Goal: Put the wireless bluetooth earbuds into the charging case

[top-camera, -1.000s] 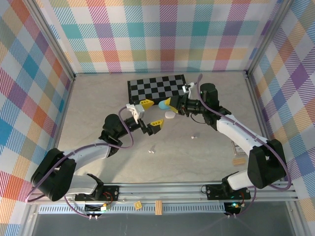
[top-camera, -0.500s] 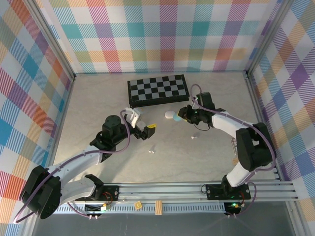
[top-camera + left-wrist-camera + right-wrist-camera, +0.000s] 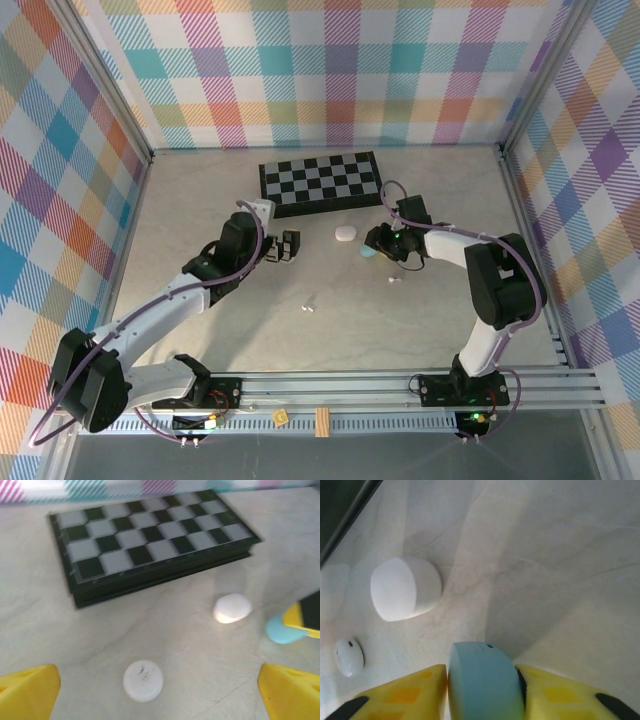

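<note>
Straddling blue case (image 3: 367, 252) on desk (image 3: 200, 200) with right pincer (image 3: 481, 680), fingers close on both sides; gripped or slack, cannot tell. Left pincer (image 3: 283, 248) gaping wide, empty, near chessboard (image 3: 320, 182). Earbud (image 3: 307, 306) loose on mid-desk, second earbud (image 3: 393, 279) near right pincer, both outside cases. White case (image 3: 345, 234) beside blue.

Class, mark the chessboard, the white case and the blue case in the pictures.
chessboard (image 3: 320, 183), top view, middle of its chequered face.
white case (image 3: 405, 587), right wrist view, centre of its body.
blue case (image 3: 485, 680), right wrist view, middle of its upper face.
</note>
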Robot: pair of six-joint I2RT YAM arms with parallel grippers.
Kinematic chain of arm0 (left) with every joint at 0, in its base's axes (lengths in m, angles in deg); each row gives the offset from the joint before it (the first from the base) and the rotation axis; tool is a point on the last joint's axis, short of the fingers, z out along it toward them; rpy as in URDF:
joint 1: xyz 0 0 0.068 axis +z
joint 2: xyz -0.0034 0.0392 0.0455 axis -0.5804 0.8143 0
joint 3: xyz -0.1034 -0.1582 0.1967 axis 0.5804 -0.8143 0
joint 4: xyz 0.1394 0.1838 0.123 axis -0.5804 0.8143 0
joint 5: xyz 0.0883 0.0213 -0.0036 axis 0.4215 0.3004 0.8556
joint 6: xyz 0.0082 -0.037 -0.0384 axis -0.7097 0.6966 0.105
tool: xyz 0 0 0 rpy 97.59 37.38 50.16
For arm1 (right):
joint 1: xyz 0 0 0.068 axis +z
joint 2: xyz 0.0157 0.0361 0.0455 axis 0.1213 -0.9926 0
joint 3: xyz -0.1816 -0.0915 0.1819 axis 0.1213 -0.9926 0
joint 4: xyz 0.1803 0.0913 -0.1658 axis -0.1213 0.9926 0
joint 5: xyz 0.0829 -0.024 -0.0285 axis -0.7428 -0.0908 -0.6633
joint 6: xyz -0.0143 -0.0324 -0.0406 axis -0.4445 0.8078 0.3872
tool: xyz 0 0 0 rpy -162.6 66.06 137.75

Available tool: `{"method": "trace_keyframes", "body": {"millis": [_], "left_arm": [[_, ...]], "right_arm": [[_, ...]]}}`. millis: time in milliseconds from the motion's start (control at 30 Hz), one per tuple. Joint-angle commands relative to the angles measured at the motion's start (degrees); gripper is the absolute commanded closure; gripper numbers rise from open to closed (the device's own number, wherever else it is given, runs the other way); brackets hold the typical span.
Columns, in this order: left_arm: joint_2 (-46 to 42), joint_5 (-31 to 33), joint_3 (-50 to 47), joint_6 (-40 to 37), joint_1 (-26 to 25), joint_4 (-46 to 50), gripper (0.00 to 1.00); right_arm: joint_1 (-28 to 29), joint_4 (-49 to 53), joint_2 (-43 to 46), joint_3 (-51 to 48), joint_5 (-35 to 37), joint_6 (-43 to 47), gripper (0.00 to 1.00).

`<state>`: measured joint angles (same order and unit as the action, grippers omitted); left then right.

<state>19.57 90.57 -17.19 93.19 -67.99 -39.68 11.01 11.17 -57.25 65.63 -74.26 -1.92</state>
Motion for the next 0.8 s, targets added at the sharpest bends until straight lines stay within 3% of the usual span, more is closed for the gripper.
{"method": "trace_keyframes", "body": {"millis": [0, 133, 233, 467, 767], "left_arm": [[1.78, 10.70, 3.81, 17.10, -0.18, 16.07, 0.00], [2.04, 12.30, 4.35, 35.03, -0.44, 21.86, 0.00], [3.65, 12.55, 5.77, 42.48, -0.62, 25.88, 0.00], [18.18, 8.06, 17.33, 40.68, -2.73, 35.13, 0.00], [37.90, 9.73, 34.99, 51.62, -4.57, 48.36, 0.06]], "right_arm": [[-0.52, 3.61, 3.59, 0.74, 4.45, 4.23, 0.46], [-0.51, 7.32, 7.27, 1.76, 8.73, 8.09, 0.35], [-0.48, 9.10, 9.53, 2.30, 10.39, 9.89, 0.33], [-0.49, 9.64, 12.12, 1.79, 7.72, 9.86, 0.32], [-0.53, 10.14, 16.20, -0.99, 6.98, 10.76, 0.32]]}}
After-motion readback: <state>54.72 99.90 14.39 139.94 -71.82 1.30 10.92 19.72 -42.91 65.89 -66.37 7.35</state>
